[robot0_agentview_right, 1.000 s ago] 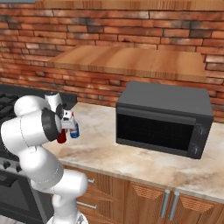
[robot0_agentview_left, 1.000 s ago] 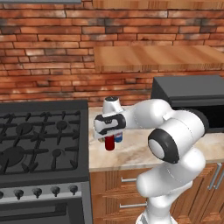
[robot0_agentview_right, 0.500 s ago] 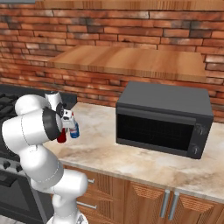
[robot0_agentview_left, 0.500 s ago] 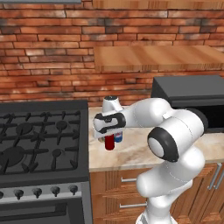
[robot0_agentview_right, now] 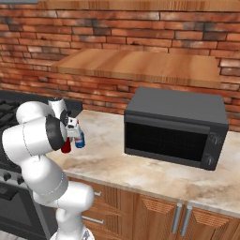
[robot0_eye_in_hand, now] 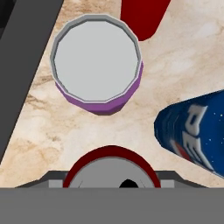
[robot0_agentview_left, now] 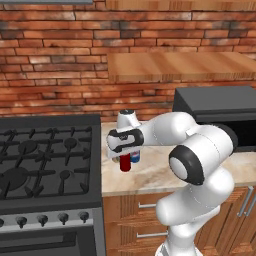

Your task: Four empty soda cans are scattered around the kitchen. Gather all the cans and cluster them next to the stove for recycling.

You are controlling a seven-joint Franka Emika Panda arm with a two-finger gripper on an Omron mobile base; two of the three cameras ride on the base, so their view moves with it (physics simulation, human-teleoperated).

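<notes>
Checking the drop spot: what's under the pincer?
A red can, top up, right under the pincer. Past it on the counter: purple can, blue can, second red can. The near can hides the counter below it; the pincer grips it.

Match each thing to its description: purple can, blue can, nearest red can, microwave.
Things:
1. purple can
2. blue can
3. nearest red can
4. microwave

Descriptions:
A. dark grey box on the counter
B. white lettering on its side
C. held in the claw
D. plain silver top facing the hand camera

Pairs: 1-D, 2-B, 3-C, 4-A
</notes>
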